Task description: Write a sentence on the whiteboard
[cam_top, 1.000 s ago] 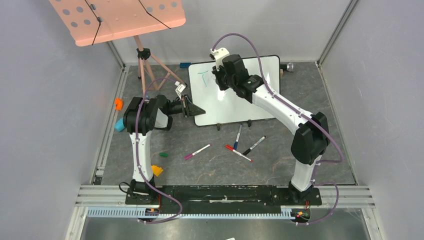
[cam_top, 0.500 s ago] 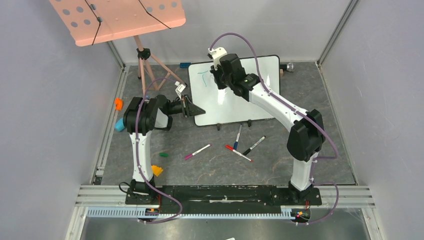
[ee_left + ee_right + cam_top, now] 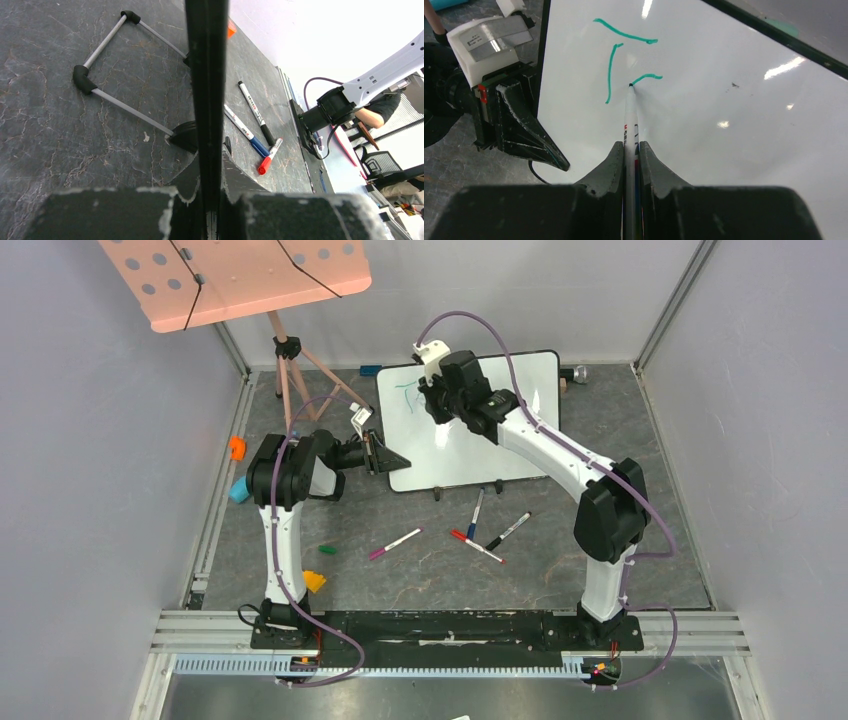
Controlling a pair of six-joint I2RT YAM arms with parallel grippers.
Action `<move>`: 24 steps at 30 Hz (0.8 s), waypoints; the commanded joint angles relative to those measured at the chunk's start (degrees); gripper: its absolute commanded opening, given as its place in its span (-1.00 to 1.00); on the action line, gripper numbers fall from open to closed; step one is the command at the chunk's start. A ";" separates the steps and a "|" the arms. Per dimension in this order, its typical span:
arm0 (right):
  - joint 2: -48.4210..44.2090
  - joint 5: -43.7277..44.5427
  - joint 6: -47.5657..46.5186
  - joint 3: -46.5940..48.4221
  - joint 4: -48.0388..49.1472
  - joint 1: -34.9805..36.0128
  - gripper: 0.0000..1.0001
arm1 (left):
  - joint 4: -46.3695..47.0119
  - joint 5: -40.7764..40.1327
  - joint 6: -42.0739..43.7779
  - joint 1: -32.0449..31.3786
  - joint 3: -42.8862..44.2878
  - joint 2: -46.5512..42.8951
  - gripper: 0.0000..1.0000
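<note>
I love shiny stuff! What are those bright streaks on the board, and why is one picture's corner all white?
Right wrist view: the streaks on the board are light reflections; the pen looks sharp. Left wrist view: the top right corner is washed out by bright light. Top view: a smaller glint on the board.

Glossy white whiteboard (image 3: 462, 465) with a thin black frame, teal-green marker strokes (image 3: 609, 75) on it; dark grey marbled surface (image 3: 560, 560); pink perforated tray (image 3: 240, 275).

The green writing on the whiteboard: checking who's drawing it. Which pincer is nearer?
Right. The right pincer holds a marker whose tip touches the green writing; the left pincer clamps the edge of the whiteboard, off to one side.
</note>
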 commanded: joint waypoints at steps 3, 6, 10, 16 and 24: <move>-2.11 -0.31 -1.25 -2.74 -0.01 -0.30 -1.00 | 3.26 0.28 2.09 -0.92 0.26 0.54 -0.96; -2.39 1.15 -1.80 -2.98 -0.72 -0.37 -1.00 | 3.26 0.36 2.03 -0.94 0.26 0.61 -0.96; -2.94 4.96 -1.81 -3.39 -1.25 -0.32 -1.00 | 3.26 0.38 2.07 -0.95 0.26 0.61 -0.96; -3.06 7.86 -1.11 -2.74 -1.24 -0.65 -1.00 | 3.26 0.31 2.14 -0.92 0.24 0.58 -0.96; -0.99 7.50 -0.74 1.56 -1.61 -0.83 -1.00 | 3.27 0.34 2.14 -0.93 0.23 0.58 -0.96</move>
